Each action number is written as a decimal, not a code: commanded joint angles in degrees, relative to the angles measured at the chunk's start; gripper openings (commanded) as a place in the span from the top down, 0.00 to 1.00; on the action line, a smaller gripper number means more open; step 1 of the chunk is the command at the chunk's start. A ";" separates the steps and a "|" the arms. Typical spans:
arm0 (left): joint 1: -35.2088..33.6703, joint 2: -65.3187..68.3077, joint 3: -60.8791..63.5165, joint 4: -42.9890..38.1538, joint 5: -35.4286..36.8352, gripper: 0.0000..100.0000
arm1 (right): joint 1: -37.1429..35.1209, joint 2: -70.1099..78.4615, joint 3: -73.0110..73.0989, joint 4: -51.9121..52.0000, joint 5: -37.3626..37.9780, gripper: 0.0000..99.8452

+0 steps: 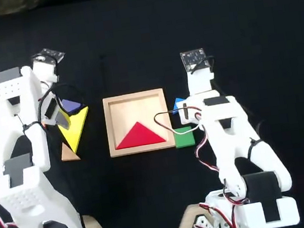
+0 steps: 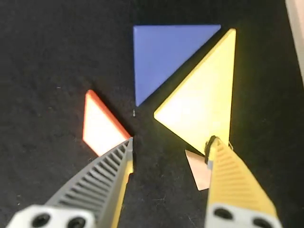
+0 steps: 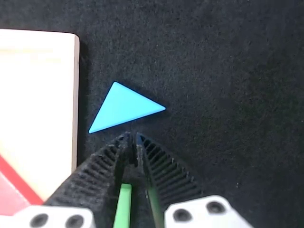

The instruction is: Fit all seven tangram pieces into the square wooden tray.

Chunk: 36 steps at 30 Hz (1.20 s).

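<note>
The square wooden tray [image 1: 110, 125] lies mid-table with a red triangle [image 1: 139, 135] inside it. A green piece [image 1: 184, 137] lies flat against the tray's right side, and a light blue triangle [image 1: 178, 103] sits just behind it. Left of the tray lie a blue triangle [image 2: 161, 54], a big yellow triangle [image 2: 204, 104], an orange parallelogram [image 2: 99, 126] and a tan piece [image 2: 199, 172]. My left gripper [image 2: 168, 147] hangs open over these, holding nothing. My right gripper [image 3: 131, 139] is shut just short of the light blue triangle [image 3: 124, 108]. Green [image 3: 123, 209] shows through the gap between its fingers.
Black cloth covers the table. The tray's edge [image 3: 76, 95] runs close beside my right gripper. Both arm bases stand at the front edge. Open cloth stretches behind the tray and at far right.
</note>
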 commanded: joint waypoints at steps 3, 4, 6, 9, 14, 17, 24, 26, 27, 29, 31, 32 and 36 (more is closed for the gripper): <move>0.92 4.84 -2.51 0.00 -5.54 0.75 | 0.53 -0.13 -1.89 -0.88 0.44 0.99; 1.19 5.98 -3.30 -0.09 -5.71 0.75 | 0.53 -0.13 -1.89 -0.88 0.44 0.99; 1.27 8.18 -5.32 0.00 -5.63 0.75 | 0.53 -0.13 -1.89 -0.88 0.44 0.99; 1.54 11.08 -7.78 0.53 -5.63 0.75 | 0.53 -0.13 -1.89 -0.88 0.44 0.99; 3.21 13.89 -8.66 2.99 -5.36 0.72 | 0.53 -0.13 -1.98 -1.05 0.44 0.99; 3.30 13.98 -9.54 3.43 -3.96 0.71 | 0.53 -0.13 -1.98 -1.14 0.44 0.99; 4.62 9.58 -7.25 7.21 0.44 0.71 | 0.53 -0.13 -1.98 -1.14 0.44 0.99; 5.67 8.09 -4.26 4.92 2.02 0.71 | 0.53 -0.13 -1.98 -1.14 0.44 0.99; 6.02 7.21 -2.77 3.25 3.08 0.71 | 0.53 -0.13 -1.98 -1.14 0.44 0.99; 6.73 5.27 -0.04 -0.09 4.84 0.71 | 0.53 -0.13 -1.98 -1.14 0.44 0.99; 7.08 3.52 2.24 -2.90 5.36 0.71 | 0.53 -0.13 -1.80 -1.14 0.44 0.99; 6.73 2.29 2.77 -3.25 5.27 0.71 | 0.53 -0.13 -1.80 -1.14 0.44 0.99; 4.09 -4.40 4.09 -1.76 1.41 0.71 | 0.53 -0.13 -1.80 -1.14 0.44 0.99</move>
